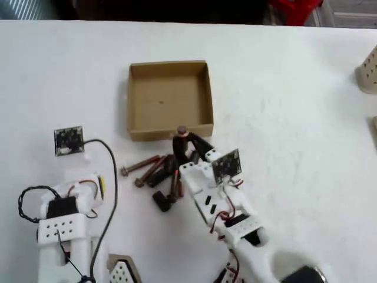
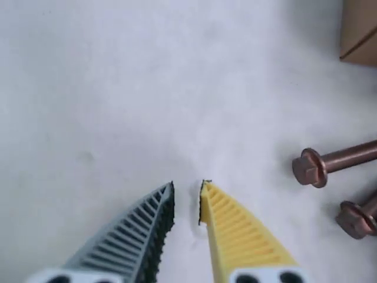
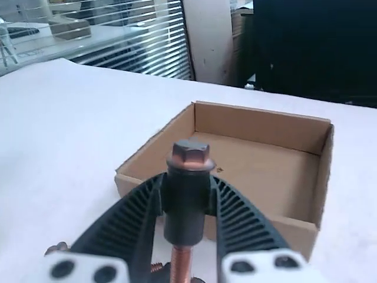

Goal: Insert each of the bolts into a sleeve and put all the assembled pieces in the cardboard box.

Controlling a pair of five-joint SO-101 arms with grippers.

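While right claw [image 3: 187,180] clamps black sleeve [image 3: 184,219], copper bolt [image 3: 189,155] through it, left claw [image 2: 187,186] barely ajar, empty

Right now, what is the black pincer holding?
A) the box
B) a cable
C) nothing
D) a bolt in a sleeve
D: the right pincer is shut on a black sleeve with a copper bolt sticking out of its top, just in front of the box.
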